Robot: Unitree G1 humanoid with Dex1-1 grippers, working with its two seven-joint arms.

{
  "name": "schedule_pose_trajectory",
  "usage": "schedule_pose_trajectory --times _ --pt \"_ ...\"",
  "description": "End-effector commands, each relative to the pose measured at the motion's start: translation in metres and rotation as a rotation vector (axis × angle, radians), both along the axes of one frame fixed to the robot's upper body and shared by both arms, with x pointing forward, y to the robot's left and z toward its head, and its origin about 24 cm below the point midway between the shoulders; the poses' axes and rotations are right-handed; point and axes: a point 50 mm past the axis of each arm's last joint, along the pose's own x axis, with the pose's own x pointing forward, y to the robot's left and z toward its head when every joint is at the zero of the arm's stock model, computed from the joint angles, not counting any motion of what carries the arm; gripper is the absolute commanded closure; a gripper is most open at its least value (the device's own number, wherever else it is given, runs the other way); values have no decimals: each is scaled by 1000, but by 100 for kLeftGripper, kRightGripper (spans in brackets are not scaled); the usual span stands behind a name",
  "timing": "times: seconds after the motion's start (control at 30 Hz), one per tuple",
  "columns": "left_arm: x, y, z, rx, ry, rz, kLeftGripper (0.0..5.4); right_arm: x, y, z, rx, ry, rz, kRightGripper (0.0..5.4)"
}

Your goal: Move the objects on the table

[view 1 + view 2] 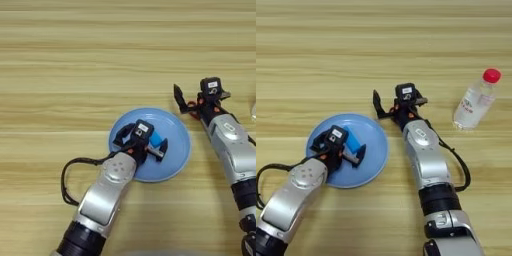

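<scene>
One flat blue block lies on round plate, L gripper fingers spread beside it. R-eye view: R gripper at plate's far-right rim, black fingers apart, empty; clear plastic bottle right, on wood-grain table.

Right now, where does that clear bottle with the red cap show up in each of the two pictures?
Left eye view: only a sliver of the bottle shows, cut off at the right edge.
Right eye view: the bottle stands in full at the upper right, its red cap on top.
Shared landmark: the light-blue plate, left of the right tool in both views.
</scene>
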Motion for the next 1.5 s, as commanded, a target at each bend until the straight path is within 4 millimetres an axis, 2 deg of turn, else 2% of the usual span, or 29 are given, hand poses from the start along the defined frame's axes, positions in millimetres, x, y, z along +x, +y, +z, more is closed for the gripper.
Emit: schedule_pose_trajectory --times 0.03,0.43,0.83,1.1,1.5 --pt "-3 -3 -10 3 57 21 0 3 3 7 -1 -14 7 4" --pt "-2 -6 -12 -2 59 11 0 4 2 7 -3 -13 7 4" --pt "7 -4 -13 -18 34 14 0 4 3 7 -3 -14 5 4" --pt "14 0 -17 -12 31 20 73 4 3 7 -3 -14 5 0" --pt "17 2 -20 -21 30 30 78 3 2 8 -2 -15 3 0"
